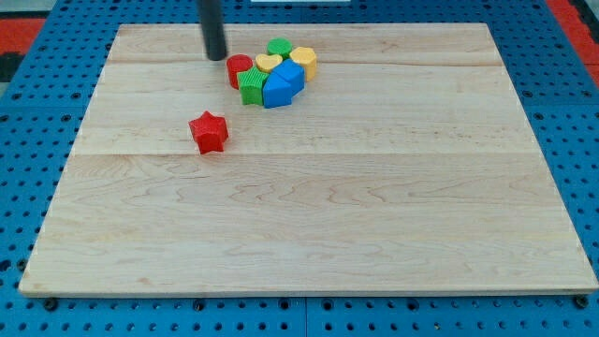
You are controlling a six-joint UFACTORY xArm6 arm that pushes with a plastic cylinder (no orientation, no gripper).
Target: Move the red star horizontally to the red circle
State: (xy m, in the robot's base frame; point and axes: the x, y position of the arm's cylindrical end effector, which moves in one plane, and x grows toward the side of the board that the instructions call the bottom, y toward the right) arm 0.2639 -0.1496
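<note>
Camera view showed my tip, a bare rod with no pincer to part or clamp, just left of the red circle. That circle touched a cluster: green block, blue block, yellow heart, perhaps a yellow hexagon. The red star lay apart, toward the view's bottom-left.

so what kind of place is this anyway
Probably a robot lab bench: a wooden board on blue pegboard, small blocks like the red star beside a cluster, and my tip just left of the red circle.
</note>
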